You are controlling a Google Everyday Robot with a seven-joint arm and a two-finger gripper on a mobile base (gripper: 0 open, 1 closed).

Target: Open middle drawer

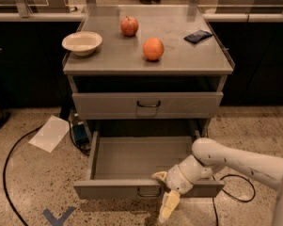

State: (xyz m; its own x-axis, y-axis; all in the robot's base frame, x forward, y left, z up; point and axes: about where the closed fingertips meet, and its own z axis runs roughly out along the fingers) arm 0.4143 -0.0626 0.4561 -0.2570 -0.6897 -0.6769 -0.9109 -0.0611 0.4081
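The middle drawer (108, 189) is a wide shallow grey tray, pulled far out of the cabinet, with a low flat front and a small dark wire handle (148, 192) at its centre. Its inside looks empty. My gripper (164, 191) is at the drawer's front, just right of the handle, on a white arm coming in from the right. Its two pale fingers stand apart: one lies over the top edge of the front (159, 176), the other hangs down in front of it (169, 207). They hold nothing.
The taller-fronted grey drawer (188, 105) above is shut. On the cabinet top are a white bowl (82, 43), an apple (129, 26), an orange (153, 49) and a dark blue packet (198, 36). A sheet of paper (50, 133) and black cables (11, 159) lie on the floor.
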